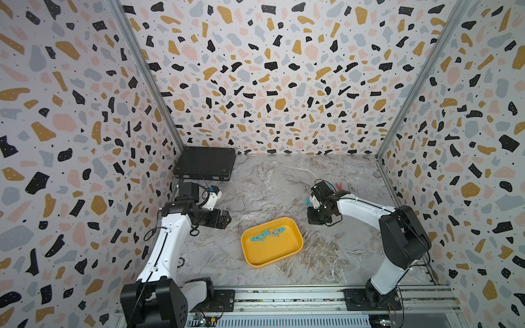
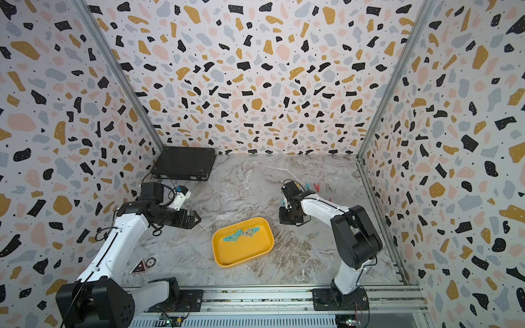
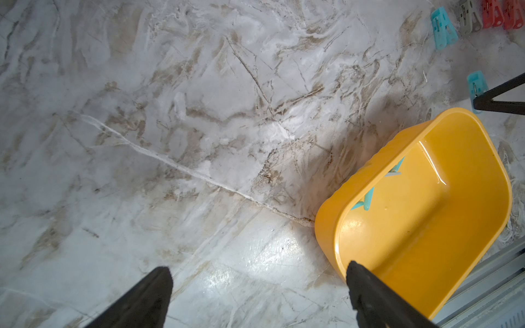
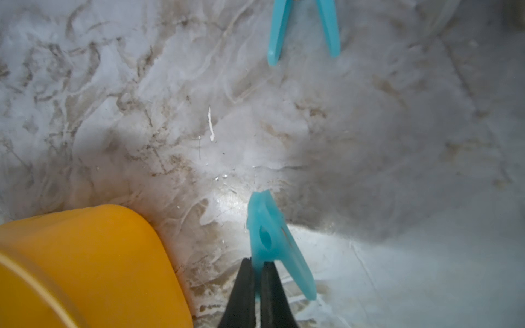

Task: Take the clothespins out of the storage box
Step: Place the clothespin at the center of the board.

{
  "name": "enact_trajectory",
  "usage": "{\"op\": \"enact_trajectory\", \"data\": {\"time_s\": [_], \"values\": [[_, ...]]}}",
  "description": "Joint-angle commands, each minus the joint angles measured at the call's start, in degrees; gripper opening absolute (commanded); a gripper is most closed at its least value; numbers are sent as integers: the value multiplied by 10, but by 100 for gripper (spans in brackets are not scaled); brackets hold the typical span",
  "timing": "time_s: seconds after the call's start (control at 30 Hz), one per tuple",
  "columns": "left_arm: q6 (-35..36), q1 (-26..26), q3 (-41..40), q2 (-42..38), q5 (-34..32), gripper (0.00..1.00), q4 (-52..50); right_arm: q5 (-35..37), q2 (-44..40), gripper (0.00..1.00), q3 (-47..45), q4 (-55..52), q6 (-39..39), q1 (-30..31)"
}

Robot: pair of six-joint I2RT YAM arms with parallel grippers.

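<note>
The yellow storage box (image 1: 287,250) (image 2: 255,250) lies on the marble table near the front middle. A teal clothespin (image 1: 259,236) and a grey one (image 1: 275,232) lie together against its far wall. My right gripper (image 4: 257,262) is shut on another teal clothespin (image 4: 267,227) (image 1: 308,202), low over the table just right of and behind the box. Several more clothespins lie on the table beyond it, among them a teal one (image 2: 307,186) and a red one (image 2: 316,186). My left gripper (image 3: 255,272) (image 1: 225,218) hovers open and empty left of the box.
A flat black hard case (image 1: 206,163) lies in the back left corner. Patterned walls close the table on three sides, and a metal rail (image 1: 284,298) carrying both arm bases runs along the front edge.
</note>
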Motion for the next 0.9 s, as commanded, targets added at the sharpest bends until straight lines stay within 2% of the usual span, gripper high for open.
{"op": "enact_trajectory", "data": {"time_s": [0.0, 0.47, 0.67, 0.87], "values": [[11, 3, -7, -4, 14, 100, 4, -4, 4, 0, -3, 21, 24, 1], [11, 3, -8, -6, 11, 100, 5, 33, 42, 0, 2, 32, 56, 1], [12, 3, -8, -5, 10, 100, 5, 38, 36, 12, -3, 34, 65, 8], [12, 3, -9, -4, 11, 100, 6, 38, 20, 19, 3, 25, 67, 18]]}}
